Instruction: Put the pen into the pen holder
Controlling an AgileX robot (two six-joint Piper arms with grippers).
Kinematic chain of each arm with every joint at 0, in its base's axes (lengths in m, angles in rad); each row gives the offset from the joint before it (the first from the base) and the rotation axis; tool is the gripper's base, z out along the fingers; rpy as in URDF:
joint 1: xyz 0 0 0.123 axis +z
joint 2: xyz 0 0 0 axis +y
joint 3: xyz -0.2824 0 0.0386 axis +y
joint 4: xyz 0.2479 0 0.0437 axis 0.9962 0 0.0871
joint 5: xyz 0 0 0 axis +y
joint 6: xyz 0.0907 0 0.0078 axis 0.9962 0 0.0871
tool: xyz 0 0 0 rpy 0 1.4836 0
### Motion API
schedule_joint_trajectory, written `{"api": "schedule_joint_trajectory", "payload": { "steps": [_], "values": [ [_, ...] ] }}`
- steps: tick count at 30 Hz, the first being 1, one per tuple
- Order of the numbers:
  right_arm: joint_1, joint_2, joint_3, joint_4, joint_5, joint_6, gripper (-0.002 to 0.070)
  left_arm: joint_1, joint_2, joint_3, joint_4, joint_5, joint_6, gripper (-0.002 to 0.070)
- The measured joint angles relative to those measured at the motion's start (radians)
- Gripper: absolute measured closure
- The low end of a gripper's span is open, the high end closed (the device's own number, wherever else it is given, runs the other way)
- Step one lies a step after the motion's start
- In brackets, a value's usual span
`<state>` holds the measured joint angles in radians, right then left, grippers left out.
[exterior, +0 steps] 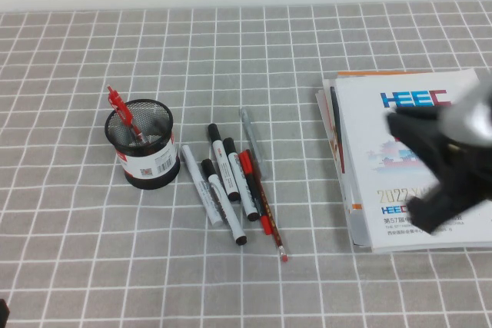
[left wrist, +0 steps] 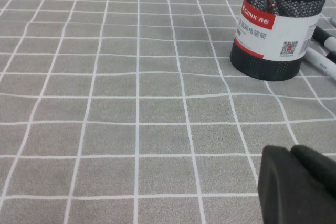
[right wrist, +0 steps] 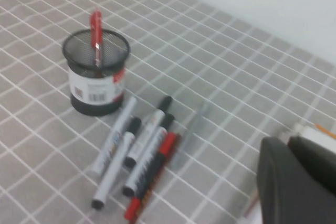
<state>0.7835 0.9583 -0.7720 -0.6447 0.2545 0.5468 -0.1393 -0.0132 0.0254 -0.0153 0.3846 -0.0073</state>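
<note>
The red pen (exterior: pixel 121 113) stands tilted inside the black mesh pen holder (exterior: pixel 144 155), with its top sticking out above the rim. My right wrist view shows the pen (right wrist: pixel 95 30) in the holder (right wrist: pixel 97 85) from a distance. My right gripper (exterior: pixel 396 127) hovers over the books at the right, far from the holder, shut with nothing in it; its fingers (right wrist: pixel 286 148) lie together. My left gripper (left wrist: pixel 286 153) is low over the cloth in front of the holder (left wrist: pixel 278 30), shut and empty.
Several black-and-white markers (exterior: pixel 223 182), a black marker with a red cap (exterior: pixel 247 170), a thin red pencil (exterior: pixel 269 224) and a grey pen (exterior: pixel 247 132) lie just right of the holder. A stack of books (exterior: pixel 369 151) lies at the right. A grey checked cloth covers the table.
</note>
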Motion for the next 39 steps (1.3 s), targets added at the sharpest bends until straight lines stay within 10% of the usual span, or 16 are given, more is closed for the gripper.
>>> {"api": "schedule_joint_trajectory", "payload": {
  "steps": [8,23,39],
  "values": [
    [-0.065,-0.253,0.162,0.040,0.068,0.000,0.0688,0.000,0.000,0.000,0.000,0.000,0.000,0.0681],
    [-0.682,-0.856,0.729,0.124,-0.237,0.004,0.0688,0.000,0.000,0.000,0.000,0.000,0.000,0.0681],
    [-0.744,-0.966,0.800,0.289,-0.315,-0.095,0.0688,0.000,0.000,0.000,0.000,0.000,0.000,0.0681]
  ]
}}
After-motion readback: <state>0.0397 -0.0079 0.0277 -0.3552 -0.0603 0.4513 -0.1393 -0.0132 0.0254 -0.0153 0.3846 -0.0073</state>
